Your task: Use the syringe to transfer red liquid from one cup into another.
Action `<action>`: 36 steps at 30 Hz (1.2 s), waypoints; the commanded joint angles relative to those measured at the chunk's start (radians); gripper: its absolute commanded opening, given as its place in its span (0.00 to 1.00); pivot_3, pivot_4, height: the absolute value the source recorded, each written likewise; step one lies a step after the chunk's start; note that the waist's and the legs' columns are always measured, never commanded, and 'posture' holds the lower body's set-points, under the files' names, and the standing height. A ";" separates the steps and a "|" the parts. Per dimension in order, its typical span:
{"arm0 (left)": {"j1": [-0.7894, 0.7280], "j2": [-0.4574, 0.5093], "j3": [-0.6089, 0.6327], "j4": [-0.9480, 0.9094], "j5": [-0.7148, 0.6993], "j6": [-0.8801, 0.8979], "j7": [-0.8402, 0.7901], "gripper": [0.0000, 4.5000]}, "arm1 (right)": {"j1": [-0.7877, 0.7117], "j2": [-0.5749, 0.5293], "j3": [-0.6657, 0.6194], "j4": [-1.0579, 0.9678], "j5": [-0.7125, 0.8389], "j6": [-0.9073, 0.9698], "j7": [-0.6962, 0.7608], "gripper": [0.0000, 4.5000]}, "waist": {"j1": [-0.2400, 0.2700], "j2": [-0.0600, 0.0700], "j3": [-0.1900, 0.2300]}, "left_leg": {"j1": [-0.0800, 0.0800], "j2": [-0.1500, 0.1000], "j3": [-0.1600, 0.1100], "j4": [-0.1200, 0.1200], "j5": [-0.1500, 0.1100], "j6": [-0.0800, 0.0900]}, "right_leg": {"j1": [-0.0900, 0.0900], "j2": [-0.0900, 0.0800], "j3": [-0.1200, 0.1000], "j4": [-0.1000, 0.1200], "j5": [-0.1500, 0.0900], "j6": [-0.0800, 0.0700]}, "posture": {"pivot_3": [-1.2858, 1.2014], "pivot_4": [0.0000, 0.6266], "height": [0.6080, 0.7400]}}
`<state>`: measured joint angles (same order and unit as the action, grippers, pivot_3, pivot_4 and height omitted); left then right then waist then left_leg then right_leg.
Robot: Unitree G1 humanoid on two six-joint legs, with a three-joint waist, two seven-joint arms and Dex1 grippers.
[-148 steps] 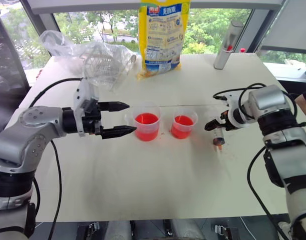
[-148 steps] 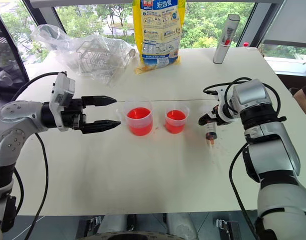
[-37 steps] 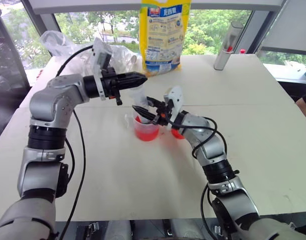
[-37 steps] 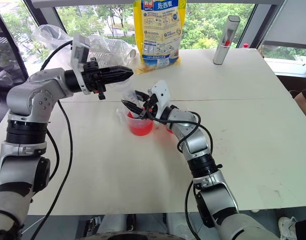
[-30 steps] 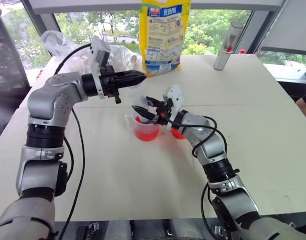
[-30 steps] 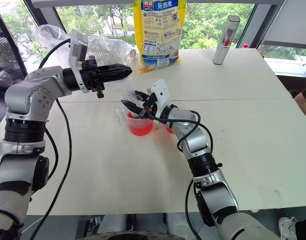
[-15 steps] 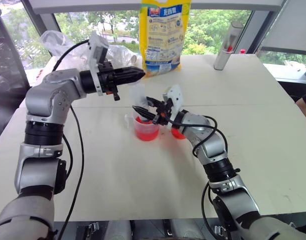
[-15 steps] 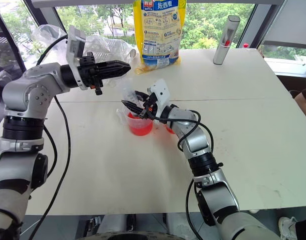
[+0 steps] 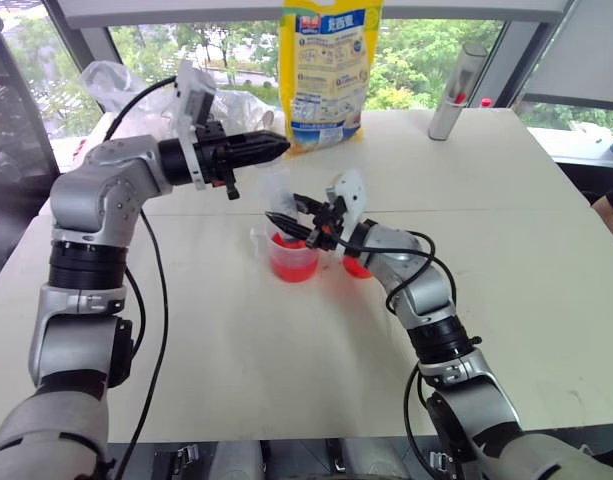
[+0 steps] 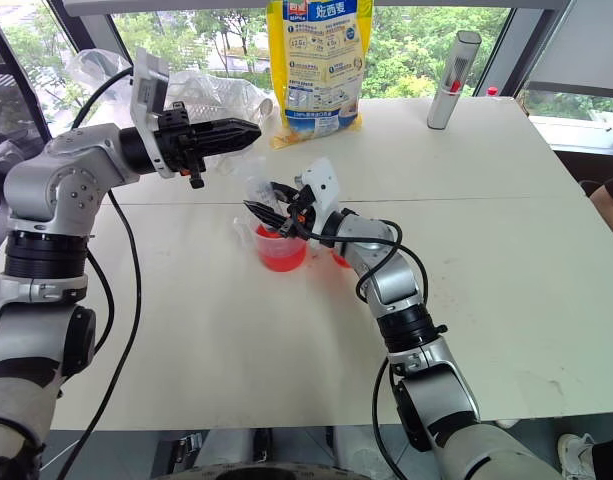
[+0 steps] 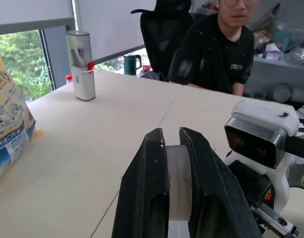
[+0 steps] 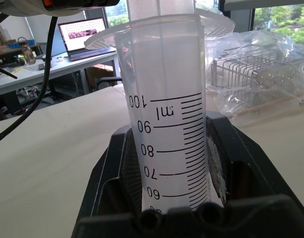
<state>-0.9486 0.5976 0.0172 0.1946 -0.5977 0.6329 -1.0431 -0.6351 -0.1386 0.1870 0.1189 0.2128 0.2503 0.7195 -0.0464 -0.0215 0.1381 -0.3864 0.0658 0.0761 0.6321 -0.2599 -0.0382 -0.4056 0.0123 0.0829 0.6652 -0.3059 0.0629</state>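
The syringe [image 9: 279, 192] stands upright with its tip down in the larger cup [image 9: 293, 262], which holds red liquid [image 9: 291, 268]. My right gripper [image 9: 289, 214] is shut on the clear barrel [image 12: 166, 124], whose printed markings show close up in the right wrist view. My left gripper [image 9: 281, 147] reaches in level from the left above the cup. It is shut on the pale plunger [image 11: 179, 183] at the syringe's top. The smaller cup [image 9: 354, 266], also with red liquid in it, stands just right of the larger one, partly hidden behind my right forearm.
A yellow bag [image 9: 326, 70] stands at the table's far edge, with a grey tube [image 9: 456, 92] to its right. At the far left is a crumpled plastic bag [image 9: 126, 85] holding a wire rack. A person in black [image 11: 218, 49] sits beyond the table's right side.
About five seconds ago the left gripper was open beside the larger cup and the right was open by the syringe far right. Now both grip it over the cup. The left gripper has risen slightly over the last second.
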 commanded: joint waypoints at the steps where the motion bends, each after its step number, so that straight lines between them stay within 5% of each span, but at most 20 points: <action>1: -0.075 0.057 0.094 0.000 0.033 -0.072 0.043 0.01 | 0.026 -0.014 0.065 -0.015 -0.011 0.013 0.061 0.31 | 0.000 0.000 0.000 | 0.000 0.000 0.000 0.000 0.000 0.000 | 0.000 0.000 0.000 0.000 0.000 0.000 | 0.52 0.24 1.00; 10: -0.054 0.053 0.087 -0.023 0.024 -0.055 0.041 0.01 | 0.012 -0.008 0.050 -0.018 -0.001 0.012 0.054 0.31 | 0.000 0.000 0.000 | 0.000 0.000 0.000 0.000 0.000 0.000 | 0.000 0.000 0.000 0.000 0.000 0.000 | 0.52 0.24 1.00; 11: -0.051 0.051 0.087 -0.026 0.022 -0.052 0.042 0.21 | 0.008 -0.006 0.042 -0.018 0.004 0.012 0.051 0.31 | -0.002 0.000 0.000 | 0.000 0.000 0.000 0.000 0.000 0.000 | 0.000 0.000 0.000 0.000 0.000 0.000 | 0.52 0.24 1.00; 18: -0.029 0.051 0.089 -0.056 0.019 -0.045 0.057 0.94 | -0.022 0.002 0.002 -0.046 0.025 0.035 0.038 0.31 | -0.001 0.000 0.000 | 0.001 0.000 0.000 0.000 0.000 0.000 | 0.000 0.000 0.000 0.000 0.000 0.000 | 0.52 0.24 1.00; 19: -0.026 0.052 0.090 -0.059 0.018 -0.045 0.056 0.99 | -0.026 0.003 -0.001 -0.051 0.027 0.038 0.035 0.31 | 0.000 0.000 0.000 | 0.000 0.000 0.000 0.000 0.000 0.000 | 0.000 0.000 0.000 0.000 0.000 0.000 | 0.52 0.24 1.00; 36: -0.053 0.066 0.193 -0.068 -0.044 -0.003 0.100 0.99 | -0.114 -0.009 -0.126 -0.146 0.096 0.110 -0.068 0.31 | 0.001 0.000 0.000 | -0.001 0.001 0.000 0.000 0.000 0.000 | -0.001 -0.001 0.000 0.000 0.000 0.000 | 0.52 0.24 1.00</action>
<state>-0.9573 0.6563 0.1745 0.1550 -0.6123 0.6264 -0.9519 -0.7183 -0.1406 0.0916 0.0323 0.2804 0.3540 0.6655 -0.0454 -0.0214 0.1382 -0.3871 0.0666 0.0759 0.6317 -0.2599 -0.0382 -0.4064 0.0113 0.0825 0.6651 -0.3059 0.0629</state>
